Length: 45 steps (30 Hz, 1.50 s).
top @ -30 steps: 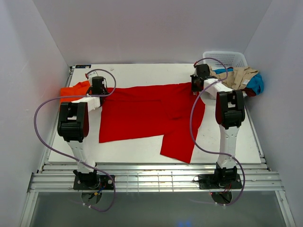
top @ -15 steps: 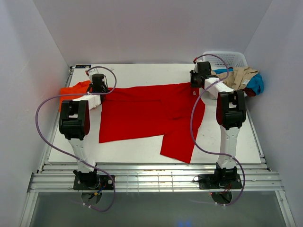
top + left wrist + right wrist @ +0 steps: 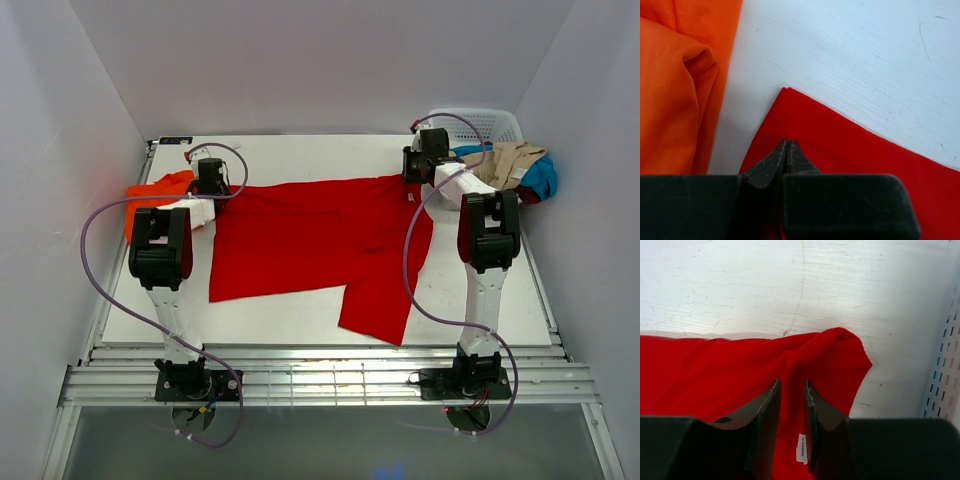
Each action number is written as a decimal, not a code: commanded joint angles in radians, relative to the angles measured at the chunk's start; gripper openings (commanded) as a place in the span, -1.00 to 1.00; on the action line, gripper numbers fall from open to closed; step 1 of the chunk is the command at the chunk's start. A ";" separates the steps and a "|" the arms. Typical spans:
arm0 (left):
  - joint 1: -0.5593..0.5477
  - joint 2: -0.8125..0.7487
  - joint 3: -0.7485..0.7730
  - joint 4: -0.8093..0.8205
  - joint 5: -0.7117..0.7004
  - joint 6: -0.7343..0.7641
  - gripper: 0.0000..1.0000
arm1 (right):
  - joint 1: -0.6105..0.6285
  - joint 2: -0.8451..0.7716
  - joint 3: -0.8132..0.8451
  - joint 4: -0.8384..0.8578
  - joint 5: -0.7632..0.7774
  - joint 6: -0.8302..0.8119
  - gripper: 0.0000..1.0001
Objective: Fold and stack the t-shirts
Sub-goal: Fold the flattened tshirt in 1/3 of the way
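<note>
The red t-shirt lies spread across the table's middle, one part hanging toward the front edge. My left gripper sits at its far left corner, shut on the red cloth; the tips meet over the corner. The orange t-shirt lies bunched just left of it. My right gripper is at the shirt's far right corner, jaws apart. Red cloth with a white tag lies loose between its fingers.
A white lattice basket stands at the back right, its wall close to my right gripper. Beige and blue clothes are heaped beside it. Bare white table runs behind the red shirt.
My right gripper's jaws have parted and released the red shirt's corner. My left gripper is still closed on the cloth.
</note>
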 commanded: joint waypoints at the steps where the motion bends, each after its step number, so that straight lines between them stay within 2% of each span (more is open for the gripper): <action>1: 0.007 -0.017 0.021 0.000 0.007 -0.003 -0.76 | -0.008 0.018 0.042 0.007 -0.040 0.005 -0.39; 9: 0.016 0.003 0.041 -0.020 0.016 -0.006 -0.75 | -0.008 0.047 0.039 -0.008 -0.067 0.000 -0.55; 14: 0.026 0.037 0.076 -0.040 0.031 -0.012 -0.74 | -0.009 0.055 0.038 -0.022 -0.046 -0.006 -0.84; 24: 0.038 0.112 0.148 -0.133 0.051 -0.046 -0.75 | -0.025 0.036 0.039 -0.048 0.057 -0.035 -0.85; 34: 0.046 0.121 0.148 -0.160 0.037 -0.056 -0.76 | -0.039 0.035 0.036 -0.070 0.136 -0.057 -0.85; 45: 0.049 0.117 0.148 -0.170 0.033 -0.064 -0.74 | -0.051 0.023 0.027 -0.070 0.146 -0.057 -0.79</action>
